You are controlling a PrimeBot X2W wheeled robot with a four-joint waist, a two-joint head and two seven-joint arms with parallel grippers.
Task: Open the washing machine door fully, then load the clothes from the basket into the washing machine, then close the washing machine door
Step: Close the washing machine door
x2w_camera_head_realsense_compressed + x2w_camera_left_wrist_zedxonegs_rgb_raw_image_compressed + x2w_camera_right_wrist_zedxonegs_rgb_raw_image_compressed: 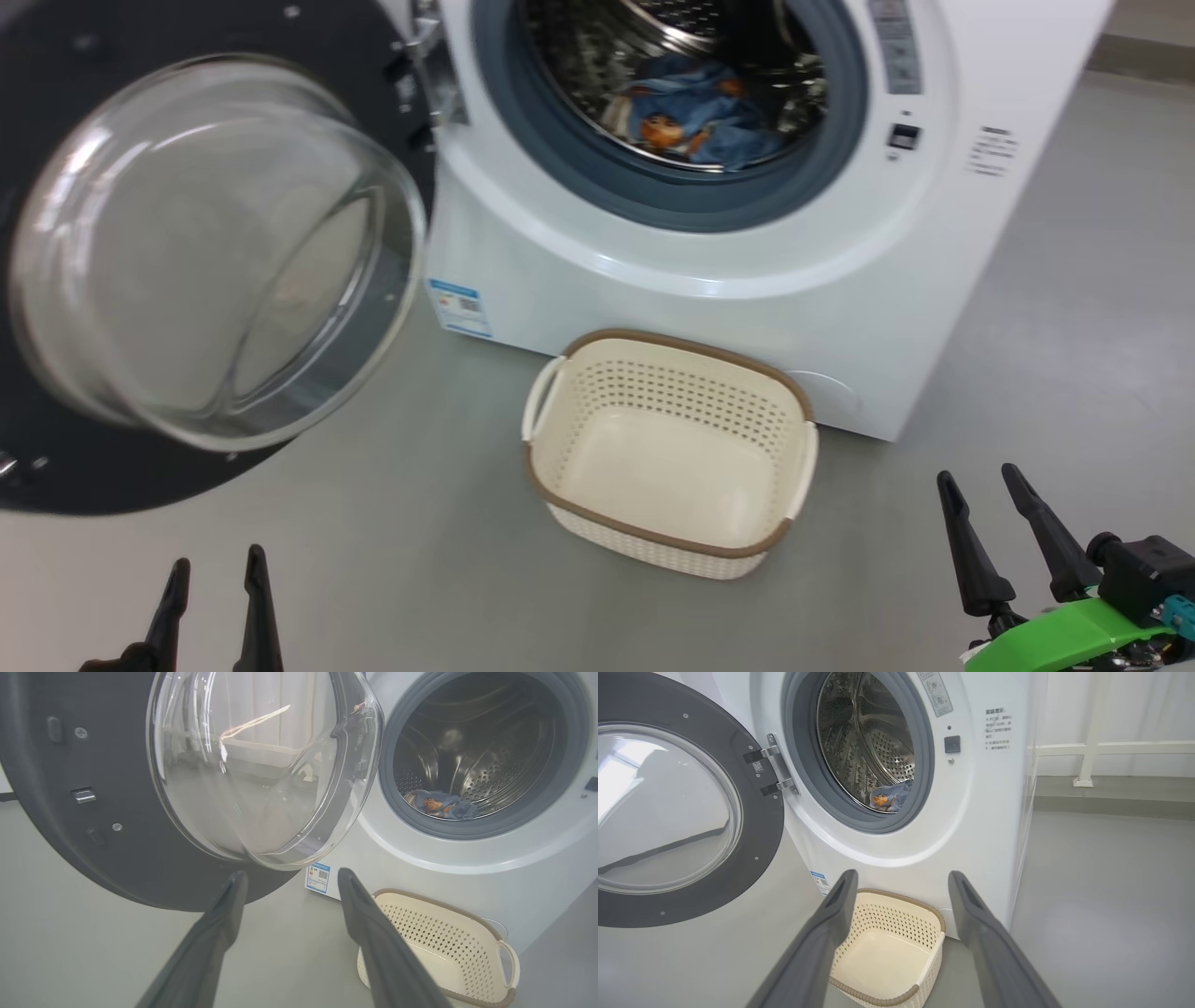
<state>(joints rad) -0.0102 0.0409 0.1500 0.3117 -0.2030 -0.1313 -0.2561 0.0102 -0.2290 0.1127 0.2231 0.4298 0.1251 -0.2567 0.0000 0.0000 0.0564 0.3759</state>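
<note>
Ok, we're looking down at the big white front-loading washing machine (pixel 653 271). Its large round door (pixel 187 28) w/ the glossy black rim is swung wide open on our left, and the clear glass bowl window (pixel 205 252) bulges toward us. Past the grey rubber gasket (pixel 691 210), inside the perforated steel drum (pixel 579 56), we see the light-blue clothes (pixel 709 121) w/ orange-brown cartoon faces, bunched low near the drum's front edge. The small cream-white perforated plastic basket (pixel 672 343), brown rim & side handles, sits on the grey floor (pixel 420 523) just in front of the machine, to the right of the blue label sticker (pixel 459 306), its bare cream bottom showing. The left fingers (pixel 170 602) sit low at bottom left, spread wide w/ no hold on anything. In the left wrist view they point up toward the door's lower rim & glass bowl, near but not touching. The right fingers (pixel 966 541) are at bottom right, also spread wide & gripping nothing. In the right wrist view the basket shows between them, apart from both tips.
</note>
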